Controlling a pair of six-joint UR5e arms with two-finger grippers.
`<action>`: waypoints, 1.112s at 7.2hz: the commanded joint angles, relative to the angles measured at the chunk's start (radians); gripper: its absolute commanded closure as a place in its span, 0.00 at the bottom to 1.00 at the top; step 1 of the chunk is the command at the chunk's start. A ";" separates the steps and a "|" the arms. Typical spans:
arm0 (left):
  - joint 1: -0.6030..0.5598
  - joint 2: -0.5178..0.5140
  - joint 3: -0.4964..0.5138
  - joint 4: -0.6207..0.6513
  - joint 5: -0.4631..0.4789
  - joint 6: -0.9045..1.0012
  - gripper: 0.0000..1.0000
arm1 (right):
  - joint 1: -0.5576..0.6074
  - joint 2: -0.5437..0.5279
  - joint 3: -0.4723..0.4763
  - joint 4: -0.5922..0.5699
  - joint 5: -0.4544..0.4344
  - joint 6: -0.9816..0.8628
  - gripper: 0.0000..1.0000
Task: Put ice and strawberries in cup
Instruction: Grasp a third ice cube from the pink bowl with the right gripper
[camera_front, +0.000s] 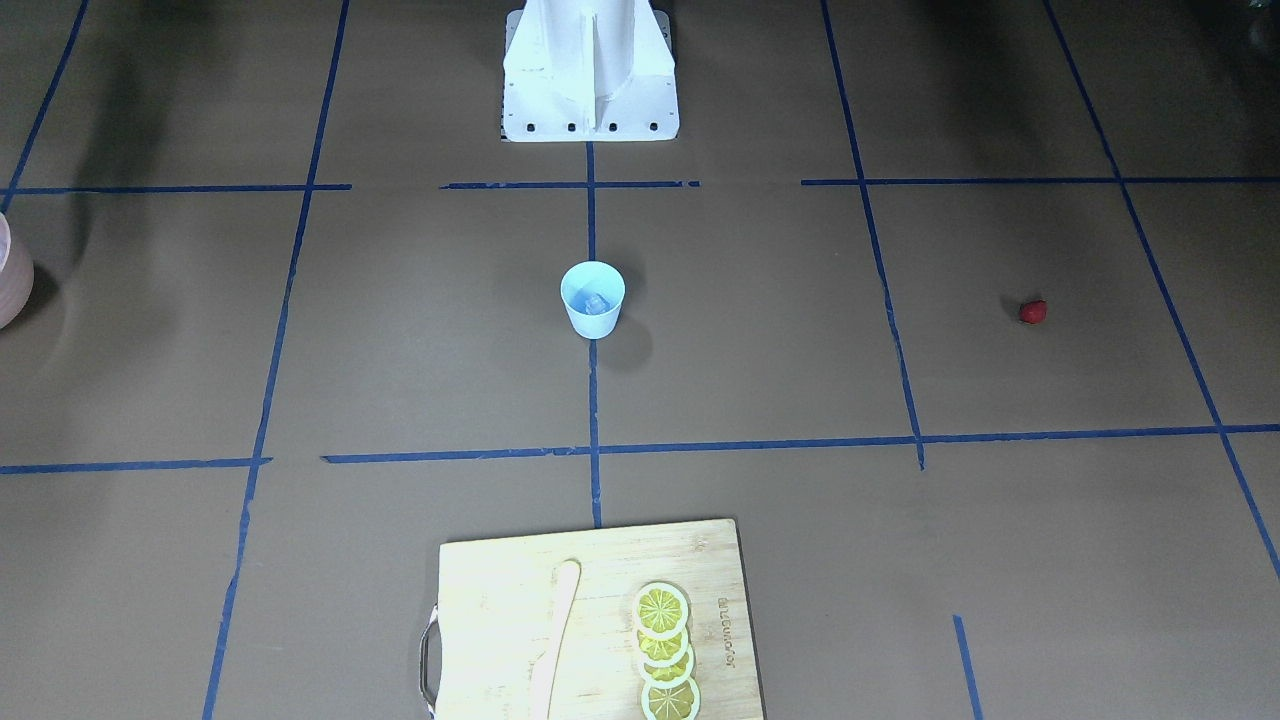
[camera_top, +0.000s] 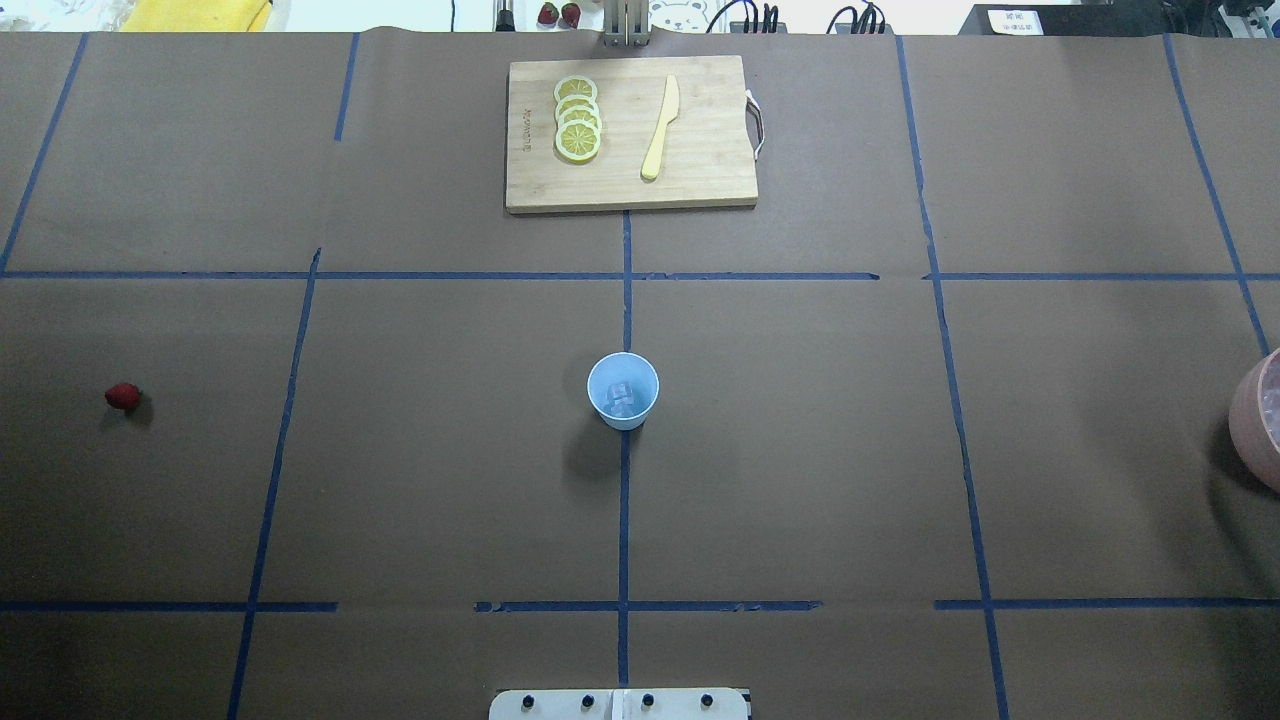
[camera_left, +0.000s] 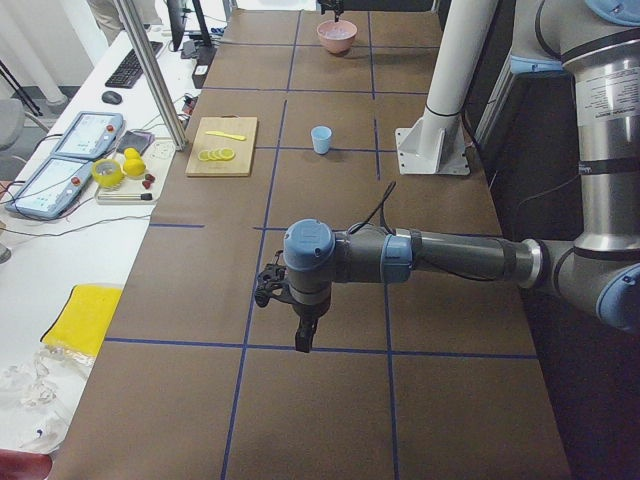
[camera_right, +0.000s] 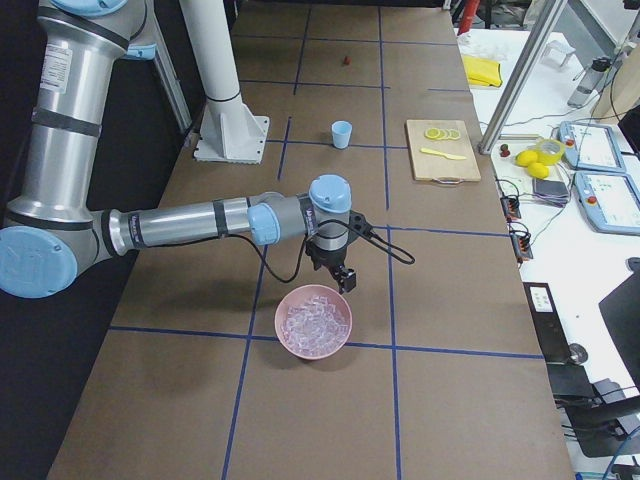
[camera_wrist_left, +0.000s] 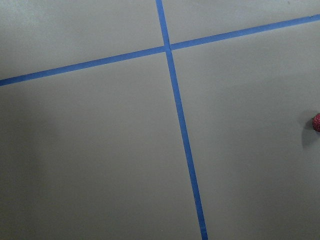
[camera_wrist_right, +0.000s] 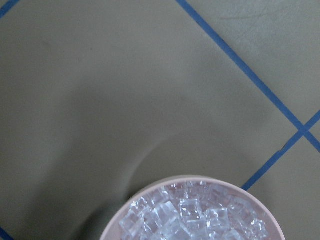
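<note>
**Cup upright at table centre, ice inside, strawberry off to the left**

Cup (camera_top: 622, 390) stands on its base on the centre tape line with its mouth straight up, so its long axis is vertical. It tapers narrower toward the table. At least one piece of ice (camera_top: 622, 397) lies at its bottom. More ice (camera_wrist_right: 192, 215) is heaped in the pink bowl (camera_right: 314, 321) at the table's right end, well apart from the cup.

The strawberry (camera_top: 123, 396) lies alone on the brown paper far toward the left end. It is too small to tell which way its tip points.

The left gripper (camera_left: 303, 335) hangs fingers-down over the table. The right gripper (camera_right: 345, 278) points down just beside the bowl's rim, on the cup's side. Each shows only in a side view, so I cannot tell how wide either one stands.

Across the table, a cutting board (camera_top: 700, 185) carries overlapping lemon slices (camera_top: 577, 118) and a pale knife (camera_top: 660, 128).
</note>
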 joint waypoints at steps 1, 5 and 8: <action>0.000 0.000 -0.001 0.000 0.000 0.000 0.00 | 0.009 -0.057 -0.150 0.232 0.002 -0.041 0.02; -0.002 0.000 -0.001 0.000 0.000 0.000 0.00 | 0.009 -0.065 -0.250 0.322 0.002 -0.040 0.14; -0.002 0.000 -0.001 0.000 0.000 0.000 0.00 | 0.007 -0.060 -0.263 0.316 -0.008 -0.039 0.23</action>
